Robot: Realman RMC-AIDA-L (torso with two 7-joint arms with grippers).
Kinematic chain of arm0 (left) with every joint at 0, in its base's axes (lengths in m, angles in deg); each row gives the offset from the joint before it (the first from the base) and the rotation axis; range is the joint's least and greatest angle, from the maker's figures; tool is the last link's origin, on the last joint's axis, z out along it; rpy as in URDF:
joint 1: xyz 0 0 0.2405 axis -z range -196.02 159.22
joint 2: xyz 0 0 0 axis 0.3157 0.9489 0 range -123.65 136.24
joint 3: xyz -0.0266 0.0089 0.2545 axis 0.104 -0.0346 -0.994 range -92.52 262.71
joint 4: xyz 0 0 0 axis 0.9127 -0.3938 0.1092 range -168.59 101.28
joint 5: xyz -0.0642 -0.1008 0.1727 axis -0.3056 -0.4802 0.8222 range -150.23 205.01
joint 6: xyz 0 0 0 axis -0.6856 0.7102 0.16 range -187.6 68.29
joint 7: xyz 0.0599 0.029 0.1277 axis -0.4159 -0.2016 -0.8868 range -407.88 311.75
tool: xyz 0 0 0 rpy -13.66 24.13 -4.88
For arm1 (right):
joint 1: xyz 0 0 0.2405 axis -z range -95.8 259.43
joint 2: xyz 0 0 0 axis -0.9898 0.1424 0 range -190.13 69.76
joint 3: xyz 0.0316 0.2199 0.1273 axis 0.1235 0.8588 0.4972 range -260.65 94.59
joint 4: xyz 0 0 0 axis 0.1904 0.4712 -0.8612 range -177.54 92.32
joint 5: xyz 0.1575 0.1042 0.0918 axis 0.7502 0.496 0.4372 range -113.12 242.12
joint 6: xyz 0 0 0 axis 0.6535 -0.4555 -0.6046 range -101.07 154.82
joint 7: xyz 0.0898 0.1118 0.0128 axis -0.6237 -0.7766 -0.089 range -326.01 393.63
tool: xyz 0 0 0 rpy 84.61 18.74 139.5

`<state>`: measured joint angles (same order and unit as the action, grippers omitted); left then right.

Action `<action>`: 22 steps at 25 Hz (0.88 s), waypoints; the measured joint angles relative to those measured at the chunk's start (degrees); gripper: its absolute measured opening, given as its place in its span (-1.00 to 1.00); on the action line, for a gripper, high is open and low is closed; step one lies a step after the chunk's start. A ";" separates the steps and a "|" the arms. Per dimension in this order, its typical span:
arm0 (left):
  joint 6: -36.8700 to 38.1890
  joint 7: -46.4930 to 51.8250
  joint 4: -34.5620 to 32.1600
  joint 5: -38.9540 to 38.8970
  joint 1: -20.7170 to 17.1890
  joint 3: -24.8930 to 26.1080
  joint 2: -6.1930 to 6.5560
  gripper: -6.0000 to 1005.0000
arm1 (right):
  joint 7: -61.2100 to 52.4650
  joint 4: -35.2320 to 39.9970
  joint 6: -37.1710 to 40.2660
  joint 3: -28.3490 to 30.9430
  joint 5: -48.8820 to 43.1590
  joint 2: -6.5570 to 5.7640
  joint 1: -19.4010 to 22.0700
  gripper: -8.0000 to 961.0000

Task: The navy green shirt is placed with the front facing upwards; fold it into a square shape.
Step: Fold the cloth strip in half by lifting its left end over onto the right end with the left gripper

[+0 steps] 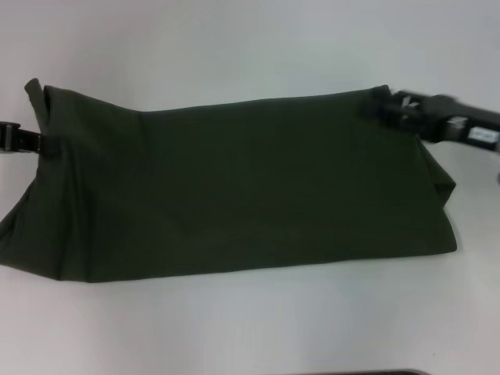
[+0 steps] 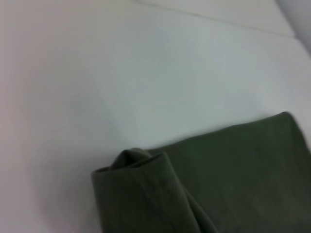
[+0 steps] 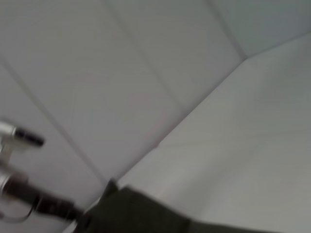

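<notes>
I have the navy green shirt [image 1: 234, 187] lying across the middle of the white table [image 1: 250, 328], already doubled into a long band, its plain side up with no lettering showing. My left end effector [image 1: 35, 142] pinches the band's far corner at the left end, and my right end effector [image 1: 383, 105] is moving empty over the cloth near the far corner at the right end. Between them the far edge looks raised only near the left end, while the near edge rests on the table.

I judge the cloth light, soft and limp: it will sag and crease wherever it is unsupported, and the stacked layers could slide apart. The left wrist view shows the corner rolled over on itself. Corners and doubled edges are the best hold, pinching all layers together.
</notes>
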<state>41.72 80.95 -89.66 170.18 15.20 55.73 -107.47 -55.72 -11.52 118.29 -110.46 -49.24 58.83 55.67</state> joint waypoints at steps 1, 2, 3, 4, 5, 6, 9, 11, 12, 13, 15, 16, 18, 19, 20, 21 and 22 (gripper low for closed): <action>0.43 0.01 -0.14 -0.63 -0.11 0.01 -0.02 -0.94 | 0.75 -0.65 -0.47 -1.27 0.00 0.14 -0.51 0.12; 1.17 0.06 -0.57 -1.84 -0.29 0.09 -0.02 -0.94 | 1.41 -1.34 -0.82 -2.25 0.00 0.22 -0.96 0.12; 1.17 0.06 -0.57 -1.84 -0.29 0.09 -0.02 -0.94 | 2.18 -2.26 -1.13 -3.20 0.01 0.26 -1.52 0.10; 1.55 0.11 -0.93 -2.28 -0.39 0.18 -0.01 -0.94 | 3.02 -3.37 -1.47 -4.19 0.01 0.27 -2.23 0.09; 1.83 0.12 -1.24 -2.48 -0.44 0.32 -0.01 -0.94 | 3.73 -4.26 -1.81 -4.94 0.01 0.27 -2.77 0.07; 2.17 0.12 -1.49 -2.66 -0.49 0.50 -0.01 -0.94 | 4.18 -4.90 -2.04 -5.58 0.01 0.30 -3.26 0.06; 2.67 0.10 -1.81 -3.27 -0.55 0.89 0.05 -0.94 | 5.50 -7.12 -3.35 -8.24 0.05 0.44 -5.02 0.02; 2.59 0.07 -1.88 -3.45 -0.64 1.17 0.18 -0.94 | 5.97 -8.78 -4.66 -10.41 0.08 0.53 -6.22 -0.01; 2.49 0.05 -1.90 -3.48 -0.72 1.29 0.24 -0.94 | 6.25 -10.27 -6.10 -12.48 0.12 0.66 -7.39 -0.03; 2.40 0.03 -1.90 -3.51 -0.80 1.34 0.26 -0.94 | 6.25 -10.27 -6.10 -12.48 0.12 0.66 -7.39 -0.04; 2.33 -0.06 -1.92 -3.58 -0.94 1.28 0.27 -0.94 | 6.29 -11.56 -7.46 -14.35 0.14 0.86 -8.57 -0.07; 2.28 -0.11 -1.92 -3.59 -0.97 1.23 0.26 -0.94 | 6.31 -12.31 -8.12 -15.39 0.14 0.94 -9.31 -0.09; 2.23 -0.24 -1.92 -3.62 -1.01 1.17 0.15 -0.94 | 6.44 -13.48 -8.65 -17.16 0.21 1.04 -10.52 -0.12; 2.20 -0.32 -1.92 -3.62 -1.04 1.17 0.11 -0.94 | 6.62 -13.86 -8.75 -17.75 0.26 1.06 -10.97 -0.13; 2.17 -0.40 -1.92 -3.64 -1.06 1.17 0.06 -0.94 | 6.79 -14.15 -8.80 -18.21 0.31 1.08 -11.27 -0.15; 2.15 -0.49 -1.92 -3.64 -1.07 1.16 0.04 -0.94 | 7.00 -14.48 -8.84 -18.69 0.32 1.12 -11.51 -0.16; 2.13 -0.52 -1.87 -3.65 -1.07 1.17 0.02 -0.94 | 7.09 -14.61 -8.88 -18.84 0.34 1.13 -11.58 -0.25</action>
<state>43.85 80.42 -91.53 166.53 14.13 56.90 -107.45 -48.63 -26.13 109.41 -129.30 -48.90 59.96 44.09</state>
